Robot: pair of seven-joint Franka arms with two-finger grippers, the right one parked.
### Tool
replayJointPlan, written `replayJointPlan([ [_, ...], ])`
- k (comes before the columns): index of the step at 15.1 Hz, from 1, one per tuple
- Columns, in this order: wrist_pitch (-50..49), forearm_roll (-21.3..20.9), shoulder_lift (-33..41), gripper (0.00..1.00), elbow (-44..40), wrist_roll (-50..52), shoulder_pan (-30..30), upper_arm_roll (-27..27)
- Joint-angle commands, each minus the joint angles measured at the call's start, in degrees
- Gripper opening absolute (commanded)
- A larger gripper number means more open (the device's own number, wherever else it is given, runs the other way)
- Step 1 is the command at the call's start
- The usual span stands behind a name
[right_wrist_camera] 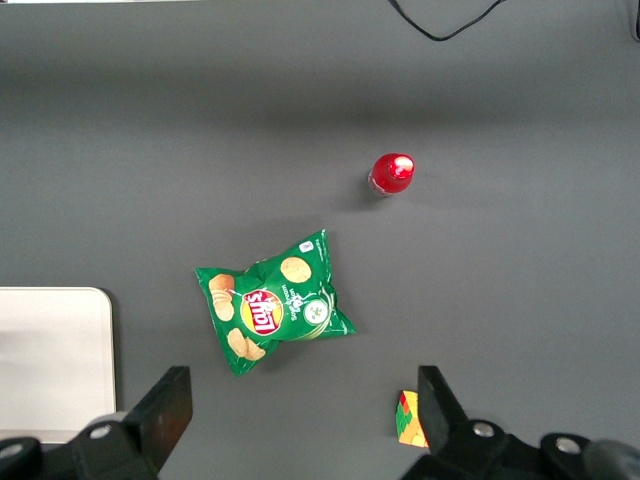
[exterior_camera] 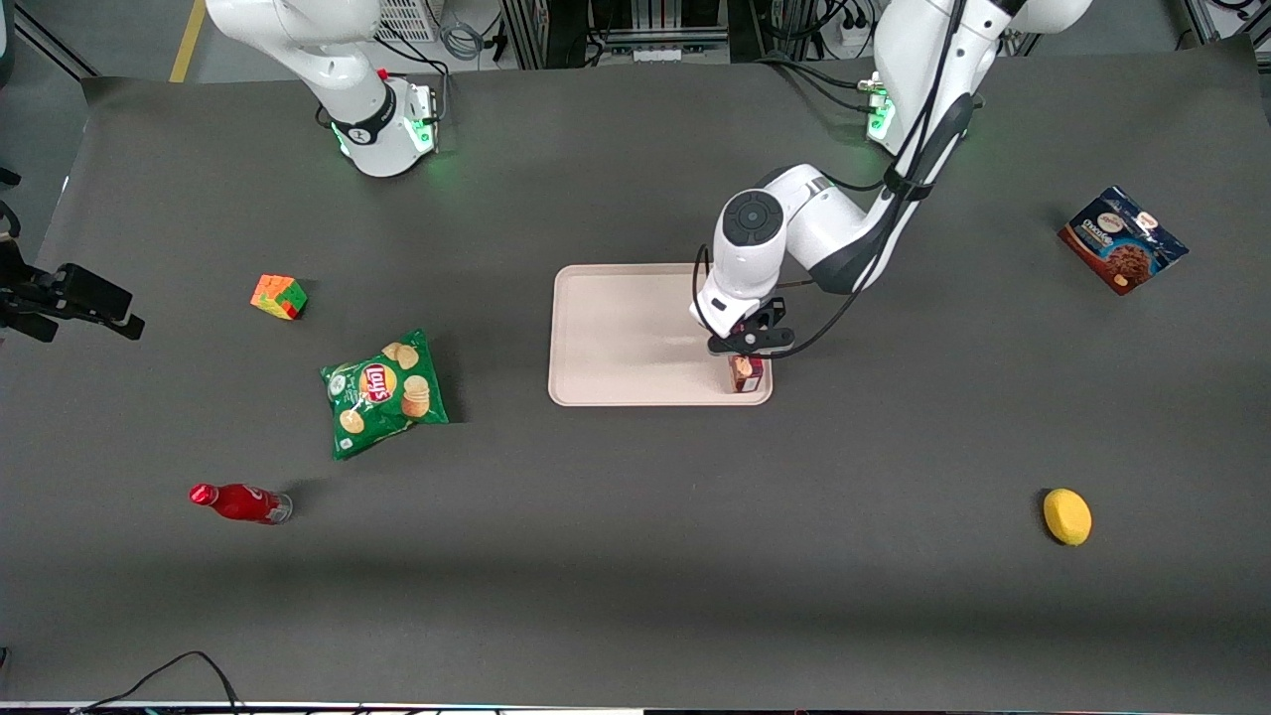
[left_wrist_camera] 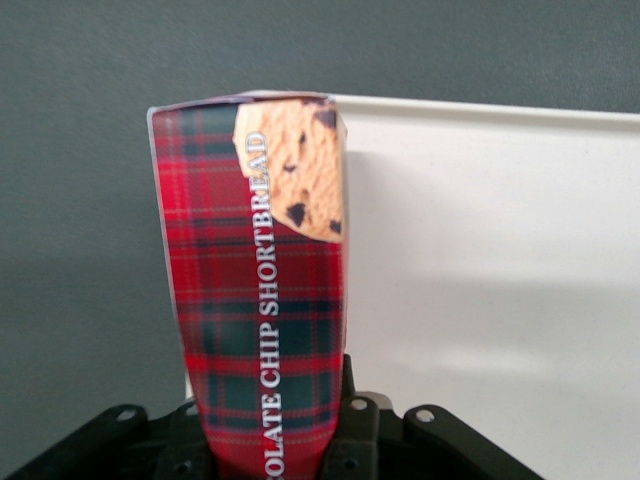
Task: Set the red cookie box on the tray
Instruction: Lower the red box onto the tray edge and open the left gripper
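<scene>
The red cookie box (exterior_camera: pixel 746 372) is a long tartan carton with a cookie picture. It is held lengthwise over the tray's corner nearest the front camera, at the working arm's end. My gripper (exterior_camera: pixel 747 350) is shut on its upper part. In the left wrist view the red cookie box (left_wrist_camera: pixel 262 300) runs away from the fingers (left_wrist_camera: pixel 350 420), its free end reaching the edge of the tray (left_wrist_camera: pixel 490 270). The pale pinkish tray (exterior_camera: pixel 626 338) lies at the table's middle. Whether the box touches the tray I cannot tell.
A green chip bag (exterior_camera: pixel 385 393), a colour cube (exterior_camera: pixel 279 296) and a red bottle (exterior_camera: pixel 238 502) lie toward the parked arm's end. A dark blue cookie package (exterior_camera: pixel 1122 241) and a yellow lemon (exterior_camera: pixel 1066 516) lie toward the working arm's end.
</scene>
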State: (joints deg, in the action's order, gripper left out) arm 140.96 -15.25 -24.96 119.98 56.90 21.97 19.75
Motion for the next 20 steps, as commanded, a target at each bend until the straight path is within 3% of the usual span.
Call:
replayJointPlan([
  [1, 1.2, -1.7, -0.9, 0.04, -0.2, 2.5, 0.9, -0.3],
  [4, 1.2, -3.8, -1.4, 0.13, -0.4, 2.5, 0.8, -0.6],
  [5, 1.2, -3.9, -1.6, 0.21, -0.4, 2.4, 0.8, -0.8],
  [6, 1.2, -3.9, -1.6, 0.44, -0.5, 2.4, 0.8, -0.8],
  [7, 1.2, -3.9, -1.6, 0.89, -0.5, 2.5, 0.8, -0.8],
  [8, 1.2, -3.9, -1.5, 1.00, -0.5, 2.6, 0.8, -0.8],
  [13, -0.7, -3.4, -0.7, 1.00, -2.6, 2.5, 0.4, -0.8],
  [16, -12.1, -2.2, 1.7, 1.00, -9.2, -1.7, -1.1, -0.8],
  [20, -27.0, 8.5, 6.4, 1.00, -19.4, -18.9, -3.3, -6.2],
])
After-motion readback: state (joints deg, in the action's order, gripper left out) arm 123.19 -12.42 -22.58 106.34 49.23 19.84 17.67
